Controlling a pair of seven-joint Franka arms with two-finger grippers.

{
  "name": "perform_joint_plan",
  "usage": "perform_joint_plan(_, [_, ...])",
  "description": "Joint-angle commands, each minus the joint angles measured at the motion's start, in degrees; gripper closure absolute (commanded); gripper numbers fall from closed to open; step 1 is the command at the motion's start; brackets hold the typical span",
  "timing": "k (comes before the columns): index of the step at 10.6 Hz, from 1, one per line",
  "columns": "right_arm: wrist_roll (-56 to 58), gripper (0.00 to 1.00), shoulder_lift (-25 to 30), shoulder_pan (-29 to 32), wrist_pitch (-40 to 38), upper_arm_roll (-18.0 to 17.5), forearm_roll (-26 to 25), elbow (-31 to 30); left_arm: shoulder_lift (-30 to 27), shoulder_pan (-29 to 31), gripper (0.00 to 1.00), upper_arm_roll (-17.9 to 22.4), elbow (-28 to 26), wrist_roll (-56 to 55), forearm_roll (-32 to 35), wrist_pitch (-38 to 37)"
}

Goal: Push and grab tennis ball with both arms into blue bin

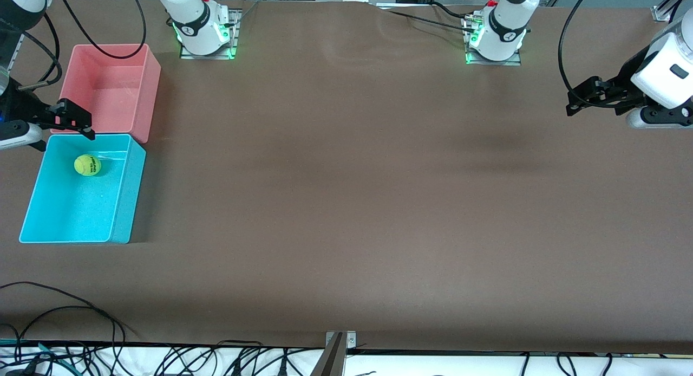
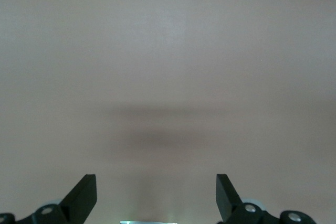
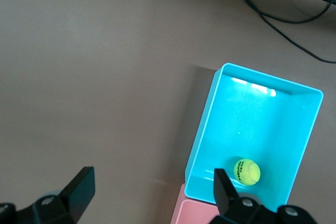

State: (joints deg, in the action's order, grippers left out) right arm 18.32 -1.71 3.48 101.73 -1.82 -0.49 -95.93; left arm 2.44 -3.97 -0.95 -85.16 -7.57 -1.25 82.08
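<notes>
You can see the small fuzzy yellow-green tennis ball (image 1: 87,165) resting inside the bright cyan-blue rectangular plastic bin (image 1: 123,202), in the part of the bin farthest from the front camera, close to the wall it shares with the pink-red plastic tub (image 1: 149,94). Both tubs sit side by side near the edge of the brown surface (image 1: 346,202) at the right arm's end, the blue one nearer the front camera. By the look of it, the task's goal is met.

Your right gripper (image 1: 76,121) hangs over the seam where the two tubs meet, its jaws spread wide and holding nothing; the right wrist view shows the ball beside the right-hand jaw, which suggests a release position just above the bin.

Your left gripper (image 1: 587,97) hovers over bare surface at the left arm's end, well apart from the bins, jaws fully open and empty. That arm is waiting, clear of the work.
</notes>
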Motion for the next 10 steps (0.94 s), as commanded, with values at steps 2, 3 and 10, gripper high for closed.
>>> perform_joint_plan(2, [-0.4,0.0,0.7,-0.6,0.0,0.6,1.2,-0.6,0.5,0.3,0.0,0.1,1.7,-0.5,-1.1,-1.4])
perform_joint_plan(3, [-0.4,0.0,0.7,-0.6,0.0,0.6,1.2,-0.6,0.5,0.3,0.0,0.1,1.7,-0.5,-1.1,-1.4])
perform_joint_plan(10, [-0.4,0.0,0.7,-0.5,0.0,0.7,2.3,-0.6,0.4,0.2,0.0,0.1,1.7,-0.5,-1.1,-1.5])
